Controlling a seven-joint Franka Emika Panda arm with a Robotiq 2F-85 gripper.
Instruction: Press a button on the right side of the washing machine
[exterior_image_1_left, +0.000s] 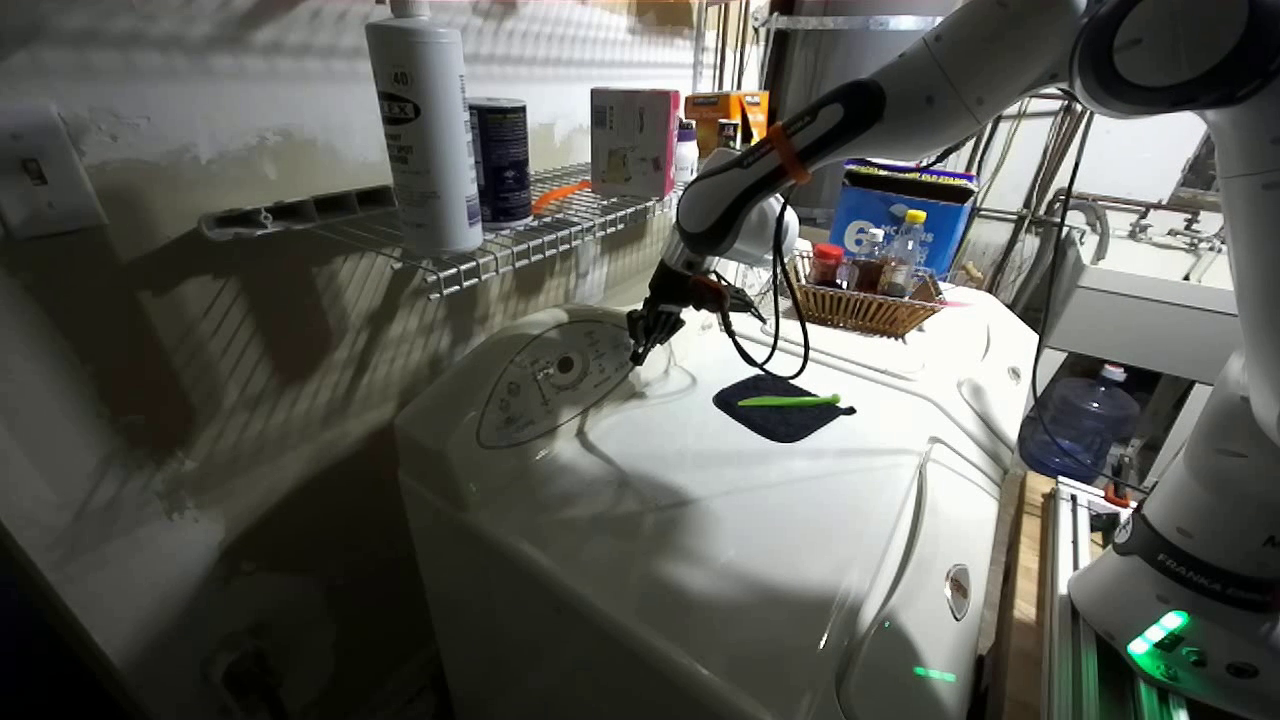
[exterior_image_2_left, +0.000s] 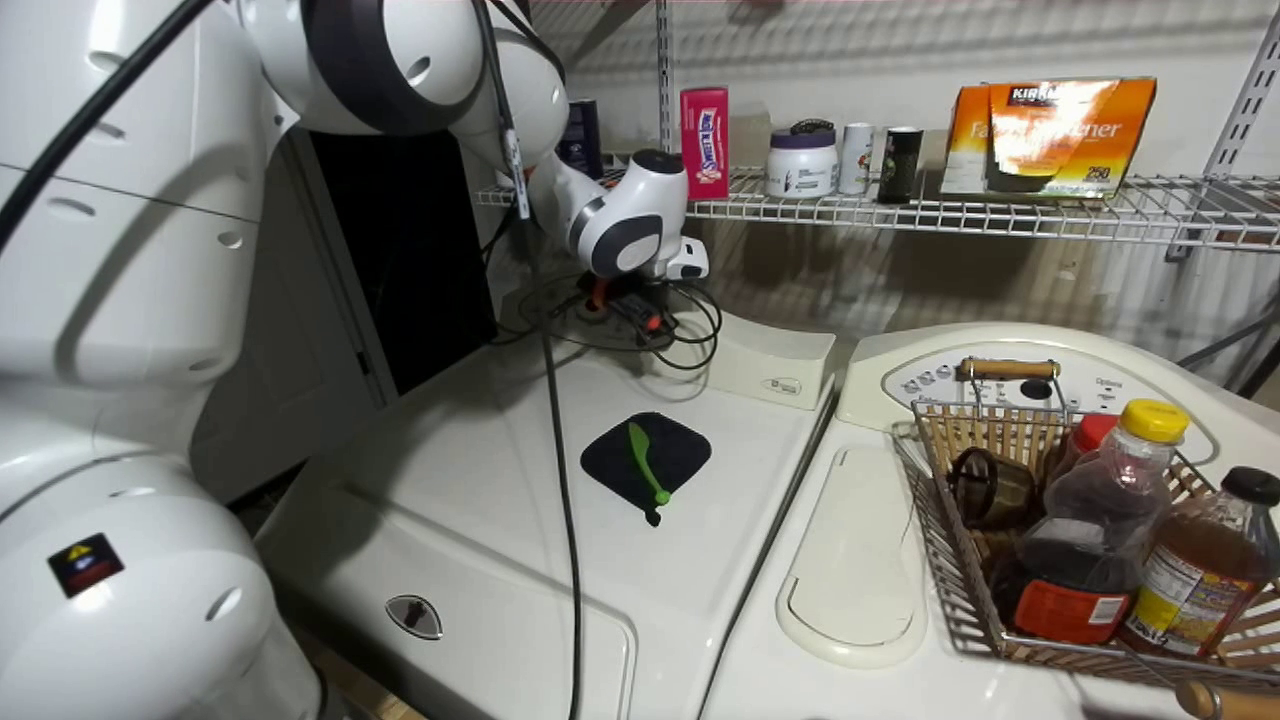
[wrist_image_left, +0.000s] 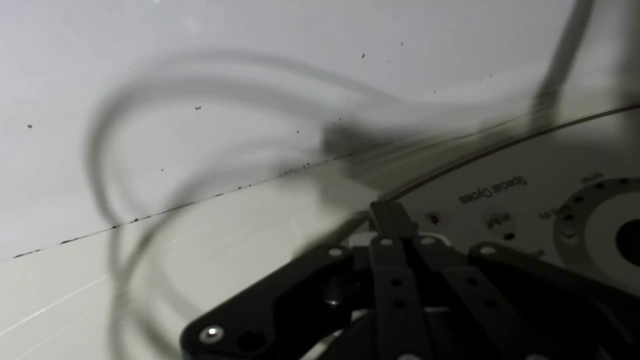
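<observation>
While pincer (wrist_image_left: 393, 220) is fully closed, empty | glossy washing machine (exterior_image_1_left: 690, 500) curves | oval panel (exterior_image_1_left: 545, 392)

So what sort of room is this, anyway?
Probably a home laundry room: the white washing machine stands beside a second white appliance with its own control panel, and on the wire shelf above is an orange box that looks like fabric softener.
</observation>
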